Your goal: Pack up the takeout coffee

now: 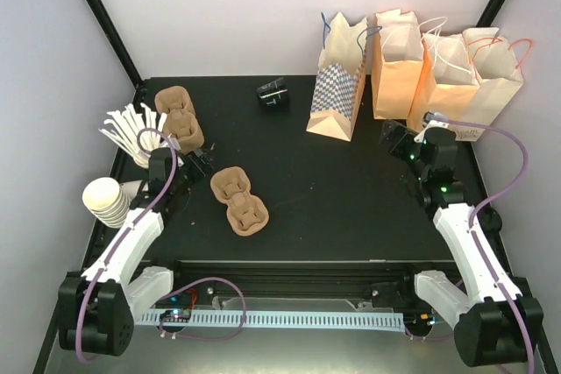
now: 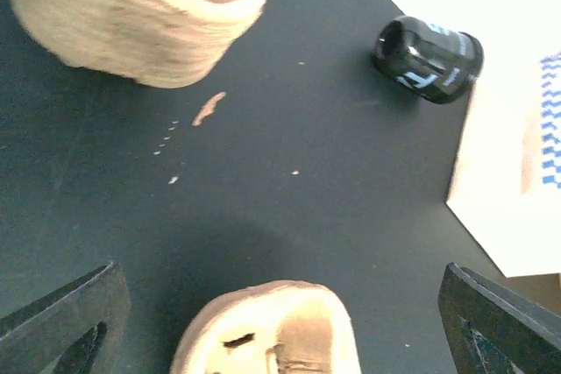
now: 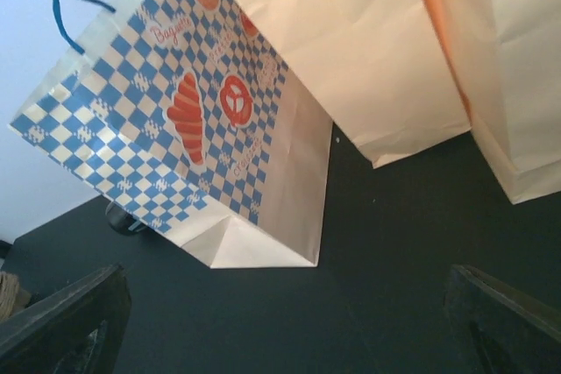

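The takeout coffee (image 1: 273, 95), a small black cup with white print, lies on its side on the black table at the back, left of the blue-checked paper bag (image 1: 337, 85). In the left wrist view the cup (image 2: 427, 47) lies at the upper right, its round end facing me. My left gripper (image 1: 197, 162) is open and empty, low over the table between two pulp carriers, far from the cup. My right gripper (image 1: 394, 139) is open and empty in front of the bags. In the right wrist view the checked bag (image 3: 202, 129) stands just ahead of the open gripper (image 3: 285, 304).
Three plain cream bags (image 1: 396, 63) (image 1: 451, 85) (image 1: 491, 67) stand at the back right. Brown pulp carriers lie at the left (image 1: 180, 116) and centre-left (image 1: 238, 199). Stacked cream cups (image 1: 107, 201) and white sticks (image 1: 131, 129) sit at the left edge.
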{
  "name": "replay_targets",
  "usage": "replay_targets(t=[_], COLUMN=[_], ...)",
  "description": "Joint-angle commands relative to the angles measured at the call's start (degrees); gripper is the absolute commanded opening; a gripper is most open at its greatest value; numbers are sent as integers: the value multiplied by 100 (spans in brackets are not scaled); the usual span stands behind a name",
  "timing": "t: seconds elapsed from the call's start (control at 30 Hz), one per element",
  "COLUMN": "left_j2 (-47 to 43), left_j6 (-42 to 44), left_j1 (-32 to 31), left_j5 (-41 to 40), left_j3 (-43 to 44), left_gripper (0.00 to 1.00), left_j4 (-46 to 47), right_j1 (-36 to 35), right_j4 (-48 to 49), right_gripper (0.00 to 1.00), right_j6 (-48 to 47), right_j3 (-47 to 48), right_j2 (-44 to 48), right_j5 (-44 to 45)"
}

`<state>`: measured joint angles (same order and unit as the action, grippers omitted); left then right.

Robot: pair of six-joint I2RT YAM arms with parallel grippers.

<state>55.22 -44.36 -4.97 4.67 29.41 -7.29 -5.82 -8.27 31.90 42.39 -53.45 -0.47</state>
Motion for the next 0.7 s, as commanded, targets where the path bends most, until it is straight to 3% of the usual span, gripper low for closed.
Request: replay_targets(t=[0.0, 0.1, 0.17, 0.43, 0.67], left_j2=[86, 89, 86, 198, 357], left_j6=[329, 451, 509, 593, 601], left_j1=[-27, -30, -28, -132, -642], left_j5=[654, 1313, 1745, 3381, 3460], left_j3=[447, 386, 335, 345, 501], left_gripper=[99, 99, 99, 99, 99], left_j4=[-32, 309, 595, 1480, 1698], right_j1=[-16, -14, -15, -22, -105], right_j4=[-44, 324, 330, -813, -1485], right_gripper=[100, 100, 100, 100, 99], right_j6=[204, 47, 129, 416, 496], right_j3=[234, 389, 575, 2782, 4494], right_j2=[-356, -705, -940, -2428, -3632], right_j5=[-670, -1443, -1216, -1031, -846])
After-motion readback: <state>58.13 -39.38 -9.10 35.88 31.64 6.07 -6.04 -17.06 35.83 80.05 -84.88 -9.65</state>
